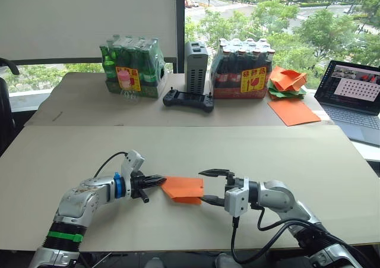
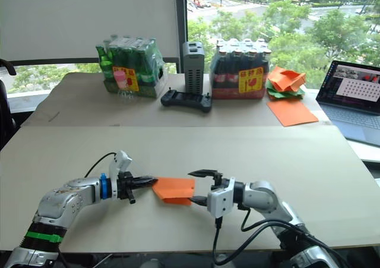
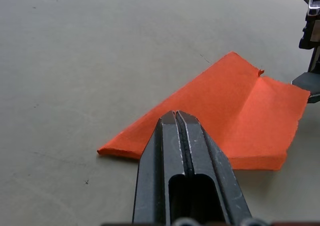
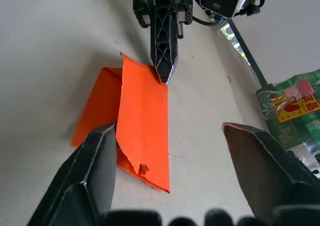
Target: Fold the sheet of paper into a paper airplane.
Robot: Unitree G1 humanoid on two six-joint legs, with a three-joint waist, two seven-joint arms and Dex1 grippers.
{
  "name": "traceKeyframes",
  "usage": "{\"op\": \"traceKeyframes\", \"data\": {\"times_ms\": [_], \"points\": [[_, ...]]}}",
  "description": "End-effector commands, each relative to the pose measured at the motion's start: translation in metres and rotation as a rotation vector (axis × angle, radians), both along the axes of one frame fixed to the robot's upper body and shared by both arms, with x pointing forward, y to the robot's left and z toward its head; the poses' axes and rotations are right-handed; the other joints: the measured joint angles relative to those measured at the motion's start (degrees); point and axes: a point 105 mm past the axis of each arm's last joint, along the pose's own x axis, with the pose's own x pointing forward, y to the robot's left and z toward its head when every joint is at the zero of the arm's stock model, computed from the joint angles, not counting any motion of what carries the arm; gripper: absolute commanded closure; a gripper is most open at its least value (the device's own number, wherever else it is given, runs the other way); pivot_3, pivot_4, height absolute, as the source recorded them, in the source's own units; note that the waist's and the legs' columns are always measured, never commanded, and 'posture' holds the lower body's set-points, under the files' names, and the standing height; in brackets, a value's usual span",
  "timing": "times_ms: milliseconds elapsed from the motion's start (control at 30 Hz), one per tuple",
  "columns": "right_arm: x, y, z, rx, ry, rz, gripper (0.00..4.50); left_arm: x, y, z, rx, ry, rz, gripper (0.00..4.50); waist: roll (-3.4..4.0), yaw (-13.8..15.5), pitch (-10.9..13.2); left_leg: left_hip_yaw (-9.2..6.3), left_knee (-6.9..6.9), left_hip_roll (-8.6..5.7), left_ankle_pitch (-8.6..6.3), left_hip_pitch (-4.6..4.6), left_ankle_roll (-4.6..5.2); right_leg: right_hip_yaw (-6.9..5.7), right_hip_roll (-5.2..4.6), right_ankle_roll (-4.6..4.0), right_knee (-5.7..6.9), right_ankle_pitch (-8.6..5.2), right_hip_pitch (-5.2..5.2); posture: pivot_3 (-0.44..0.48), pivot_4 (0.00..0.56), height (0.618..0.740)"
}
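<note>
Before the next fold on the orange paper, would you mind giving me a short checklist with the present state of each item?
1. Sheet of paper lies on the table, partly folded with one pointed end: ok.
2. Left gripper shut, its tip at the sheet's edge: ok; whether it presses down on the paper: cannot tell.
3. Right gripper open, its fingers straddling the sheet's other end without clamping it: ok.
4. Sheet's edge near the right gripper is clean: not ok, a small ragged tear shows in the right wrist view.
5. Heap of paper shapes and laptop stand well away from the arms: ok.
</note>
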Motion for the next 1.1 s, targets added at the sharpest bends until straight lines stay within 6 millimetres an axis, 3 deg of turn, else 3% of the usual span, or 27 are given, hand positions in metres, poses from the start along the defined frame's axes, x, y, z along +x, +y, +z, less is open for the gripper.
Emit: {"op": "traceKeyframes", "data": {"times_ms": [33, 133, 867, 1000, 1100], "points": [[-0.001, 0.002, 0.008, 0.003, -0.057, 0.034, 2.22, 0.0, -0.002, 0.01, -0.011, -0.038, -0.009, 4.5, 0.0, 0.0, 0.0, 0.0, 0.0, 0.0, 0.0, 0.0, 0.0, 0.0, 0.0, 0.0, 0.0, 0.0, 0.0, 0.0, 0.15, 0.74], [-0.001, 0.003, 0.004, -0.016, -0.06, 0.041, 3.24, 0.0, -0.002, 0.011, -0.011, -0.04, -0.006, 4.5, 0.0, 0.0, 0.0, 0.0, 0.0, 0.0, 0.0, 0.0, 0.0, 0.0, 0.0, 0.0, 0.0, 0.0, 0.0, 0.0, 0.15, 0.74], [0.0, 0.008, -0.008, -0.075, -0.053, 0.075, 3.24, 0.0, -0.001, 0.012, -0.018, -0.047, 0.004, 4.5, 0.0, 0.0, 0.0, 0.0, 0.01, 0.0, 0.0, 0.0, 0.0, 0.0, 0.0, 0.0, 0.01, 0.0, 0.0, 0.0, 0.15, 0.74], [0.0, 0.008, -0.009, -0.077, -0.057, 0.079, 4.46, 0.0, -0.002, 0.012, -0.021, -0.047, 0.005, 4.5, 0.0, -0.1, 0.0, 0.0, 0.01, 0.0, 0.0, 0.0, 0.0, 0.0, 0.0, 0.0, 0.01, 0.0, 0.0, 0.0, 0.15, 0.74], [0.001, 0.007, -0.01, -0.085, -0.059, 0.078, 4.49, 0.0, -0.002, 0.012, -0.02, -0.048, 0.005, 4.5, 0.0, 0.0, 0.0, 0.0, 0.01, 0.0, 0.0, 0.0, 0.0, 0.0, 0.0, 0.0, 0.01, 0.0, 0.0, 0.0, 0.15, 0.74]]}}
